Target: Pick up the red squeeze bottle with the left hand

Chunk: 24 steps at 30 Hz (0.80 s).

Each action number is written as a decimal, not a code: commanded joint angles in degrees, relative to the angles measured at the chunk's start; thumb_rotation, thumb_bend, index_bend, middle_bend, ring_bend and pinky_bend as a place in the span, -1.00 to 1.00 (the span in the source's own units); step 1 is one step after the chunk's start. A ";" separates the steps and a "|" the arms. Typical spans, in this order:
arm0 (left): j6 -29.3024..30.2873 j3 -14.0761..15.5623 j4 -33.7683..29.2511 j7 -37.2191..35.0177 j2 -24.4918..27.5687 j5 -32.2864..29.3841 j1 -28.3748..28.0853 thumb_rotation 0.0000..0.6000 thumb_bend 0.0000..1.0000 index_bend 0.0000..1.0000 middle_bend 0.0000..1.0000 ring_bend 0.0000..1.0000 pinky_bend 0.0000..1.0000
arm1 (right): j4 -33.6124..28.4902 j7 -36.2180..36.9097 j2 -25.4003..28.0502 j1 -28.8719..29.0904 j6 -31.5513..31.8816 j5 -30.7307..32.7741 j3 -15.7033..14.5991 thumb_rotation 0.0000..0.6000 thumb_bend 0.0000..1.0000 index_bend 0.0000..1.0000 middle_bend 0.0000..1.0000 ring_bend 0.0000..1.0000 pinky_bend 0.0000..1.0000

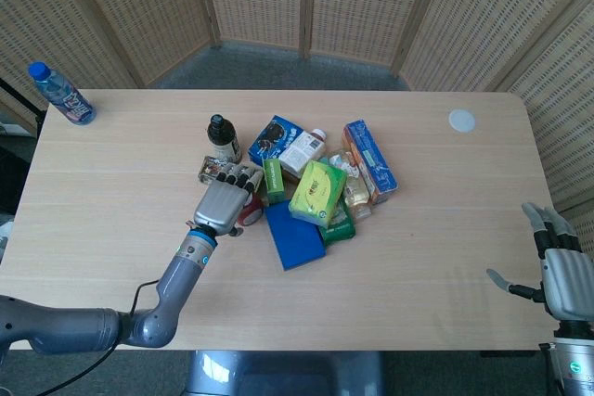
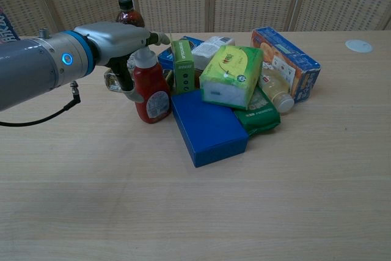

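The red squeeze bottle (image 2: 153, 95) with a white cap stands upright at the left edge of the pile of goods. In the head view only a sliver of the red bottle (image 1: 251, 215) shows under my left hand (image 1: 225, 199). My left hand (image 2: 116, 38) reaches in from the left, its fingers stretched out over the cap and its thumb curving down along the bottle's left side. The fingers are not closed around it. My right hand (image 1: 561, 275) hangs open off the table's right front corner, holding nothing.
Tight against the bottle lie a blue box (image 2: 208, 126), a small green carton (image 2: 182, 65) and a foil packet (image 1: 212, 169). A dark bottle (image 1: 222, 136) stands just behind. A green tissue pack (image 2: 232, 76), an orange-blue box (image 1: 369, 160), a water bottle (image 1: 60, 93) and a white lid (image 1: 461, 120) are further off.
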 commanded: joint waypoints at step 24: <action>1.79 2.71 12.50 -4.99 -8.77 6.53 1.13 1.00 -1.00 -0.01 0.22 -0.03 0.53 | 0.41 1.72 0.26 0.09 -0.50 0.81 0.22 0.70 -1.00 -1.00 -1.00 -1.00 -1.00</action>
